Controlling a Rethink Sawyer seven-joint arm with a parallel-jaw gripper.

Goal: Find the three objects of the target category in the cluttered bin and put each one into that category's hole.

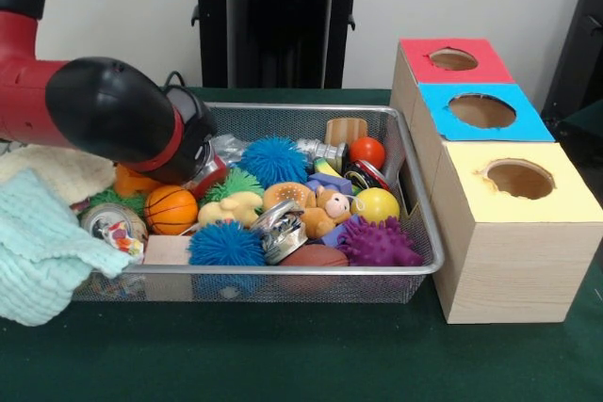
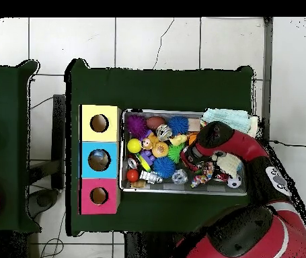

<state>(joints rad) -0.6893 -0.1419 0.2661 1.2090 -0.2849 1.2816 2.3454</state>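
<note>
The wire mesh bin (image 1: 283,275) sits mid-table, full of toys: blue spiky balls (image 1: 273,159), a purple spiky ball (image 1: 377,242), an orange basketball (image 1: 171,209), a yellow ball (image 1: 375,204), a red ball (image 1: 367,151), a wooden block (image 1: 346,129) and a tin can (image 1: 113,225). My gripper (image 1: 205,172) is low over the bin's left part, above the basketball and mostly hidden behind the black wrist. In the overhead view the gripper (image 2: 190,156) is inside the bin (image 2: 182,191), right of centre. Whether it holds anything is hidden.
Three wooden boxes with holes stand in a row right of the bin: red top (image 1: 452,60), blue top (image 1: 482,110), yellow top (image 1: 520,179). A mint towel (image 1: 38,251) and a cream cloth (image 1: 57,171) hang over the bin's left end. The black pedestal (image 1: 273,16) stands behind.
</note>
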